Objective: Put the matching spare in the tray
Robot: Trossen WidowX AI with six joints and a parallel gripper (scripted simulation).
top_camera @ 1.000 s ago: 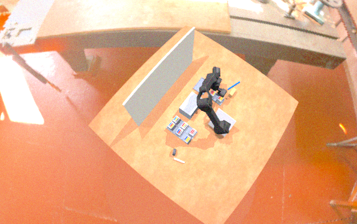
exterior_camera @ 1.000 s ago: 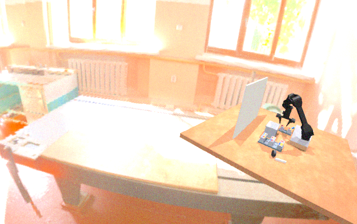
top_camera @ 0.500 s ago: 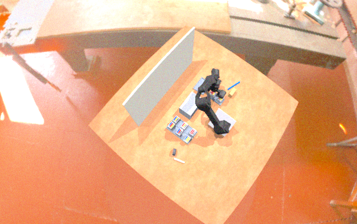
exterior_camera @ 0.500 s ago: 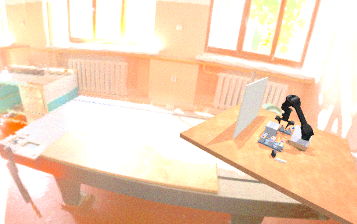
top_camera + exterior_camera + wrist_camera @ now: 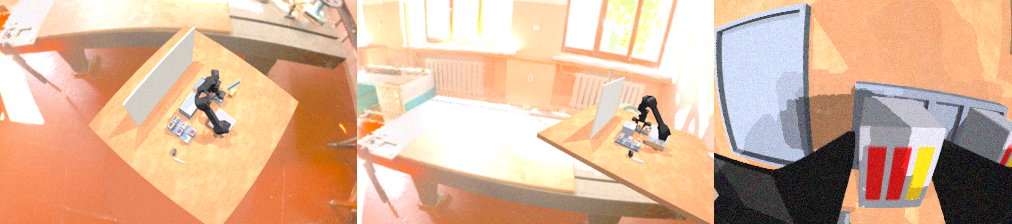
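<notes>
A grey-and-white block with two red stripes and one yellow stripe (image 5: 898,172) stands upright at the left end of a divided grey rack (image 5: 217,101) (image 5: 929,92), in the wrist view. It is outside the shallow tray (image 5: 199,84) (image 5: 807,65), which lies beside the rack with its pale floor in view.

The black fingers (image 5: 215,93) (image 5: 642,130) stand about half open, one on each side of that block and very close to it; whether they grip it cannot be told. A second striped block (image 5: 988,131) sits farther along the rack, cut off by the picture's edge.

Near the tray is a larger grey box (image 5: 188,106) (image 5: 628,129) — its back is not legible here. Beyond it, a tall grey panel (image 5: 163,76) (image 5: 607,107) stands upright. On the box's other side, a grey holder (image 5: 173,132) (image 5: 626,145) carries six small blocks with coloured stripes.

The black robot arm (image 5: 212,116) (image 5: 658,119) rises from a pale plinth (image 5: 220,112) (image 5: 652,138). A blue stick (image 5: 233,85) and a yellowish block (image 5: 232,93) lie near the rack; a small dark object (image 5: 174,151) (image 5: 630,153) and a white stick (image 5: 179,160) (image 5: 637,160) are near the holder — all on the wooden desk (image 5: 232,174) (image 5: 664,171).
</notes>
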